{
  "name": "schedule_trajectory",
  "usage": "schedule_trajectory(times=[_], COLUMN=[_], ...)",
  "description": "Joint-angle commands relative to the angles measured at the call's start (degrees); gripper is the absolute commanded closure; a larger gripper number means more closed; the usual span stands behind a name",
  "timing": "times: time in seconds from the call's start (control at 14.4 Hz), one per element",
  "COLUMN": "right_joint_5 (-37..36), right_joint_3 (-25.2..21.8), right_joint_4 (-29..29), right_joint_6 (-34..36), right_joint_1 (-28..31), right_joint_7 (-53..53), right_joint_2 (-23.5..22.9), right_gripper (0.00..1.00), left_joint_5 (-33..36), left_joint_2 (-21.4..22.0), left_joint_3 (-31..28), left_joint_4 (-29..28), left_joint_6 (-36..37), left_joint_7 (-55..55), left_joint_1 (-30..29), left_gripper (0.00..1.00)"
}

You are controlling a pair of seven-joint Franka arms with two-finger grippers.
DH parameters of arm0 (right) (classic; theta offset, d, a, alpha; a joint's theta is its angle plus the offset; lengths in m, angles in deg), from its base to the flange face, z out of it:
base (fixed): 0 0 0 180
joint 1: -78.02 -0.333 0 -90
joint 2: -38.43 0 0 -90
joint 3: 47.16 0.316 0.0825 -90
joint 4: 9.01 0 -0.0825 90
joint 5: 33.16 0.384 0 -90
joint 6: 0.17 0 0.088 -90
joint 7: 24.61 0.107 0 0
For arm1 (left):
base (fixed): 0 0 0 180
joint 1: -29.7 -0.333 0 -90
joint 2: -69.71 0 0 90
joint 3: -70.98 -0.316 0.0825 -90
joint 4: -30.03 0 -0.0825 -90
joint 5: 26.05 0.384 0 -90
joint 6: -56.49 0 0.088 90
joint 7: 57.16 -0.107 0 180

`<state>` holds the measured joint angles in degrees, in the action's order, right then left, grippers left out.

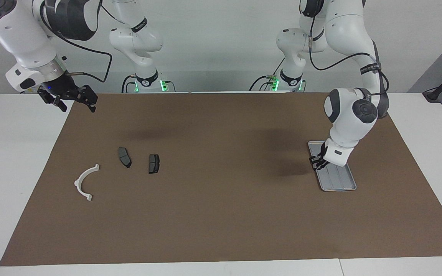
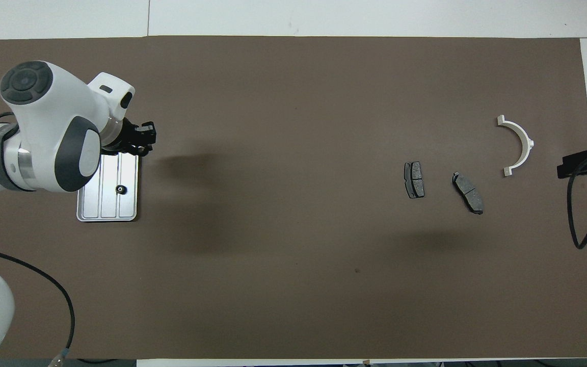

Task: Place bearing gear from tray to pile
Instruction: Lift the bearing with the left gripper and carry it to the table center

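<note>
The silver tray lies at the left arm's end of the table, and it also shows in the facing view. A small dark bearing gear rests on it; in the facing view my left hand hides the gear. My left gripper hangs low over the tray, partly closed, and shows in the overhead view too. The pile lies at the right arm's end: a white half-ring bracket and two dark brake pads. My right gripper waits raised and open, over the mat's edge.
A brown mat covers most of the white table. In the overhead view the bracket lies farther from the robots than the two pads. The right gripper shows at the mat's edge.
</note>
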<state>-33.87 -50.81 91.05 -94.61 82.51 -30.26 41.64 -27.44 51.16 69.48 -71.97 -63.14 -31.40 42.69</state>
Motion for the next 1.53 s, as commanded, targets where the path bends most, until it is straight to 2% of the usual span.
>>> schedule_trajectory(times=[0.0,0.14,0.35,0.56,0.63,0.83,1.46], right_joint_5=[0.36,0.36,0.36,0.36,0.27,0.36,0.36], right_joint_3=[0.14,0.14,0.14,0.14,0.14,0.14,0.14], right_joint_4=[2.15,2.15,2.24,2.24,2.24,2.41,4.87], right_joint_6=[-2.58,-3.99,-6.1,-6.46,-7.5,-8.04,-11.11], right_joint_1=[1.05,1.92,3.5,3.25,3.33,3.25,2.63], right_joint_7=[-1.47,-2.25,-5.15,-5.16,-5.33,-5.33,-4.81], right_joint_2=[1.45,1.1,0.22,-0.39,-1.01,-1.45,-2.86], right_gripper=[0.0,0.0,0.0,0.0,0.0,0.0,0.0], left_joint_5=[-0.19,-0.11,-0.37,-1.07,-1.07,-0.99,-0.46], left_joint_2=[-1.67,-2.28,-2.9,-7.71,-9.91,-12.39,-13.54], left_joint_3=[-0.88,-0.96,-0.96,-1.14,-1.14,-1.14,-1.4], left_joint_4=[4.78,5.75,6.54,11.27,13.29,14.37,11.12], left_joint_6=[3.34,2.91,2.03,0.62,0.1,-2.28,-5.36], left_joint_7=[12.16,23.58,33.28,38.65,41.37,42.36,43.33], left_joint_1=[6.23,12.38,19.34,24.96,25.85,26.82,29.29], left_gripper=[0.99,1.0,1.0,1.0,1.0,1.0,1.0])
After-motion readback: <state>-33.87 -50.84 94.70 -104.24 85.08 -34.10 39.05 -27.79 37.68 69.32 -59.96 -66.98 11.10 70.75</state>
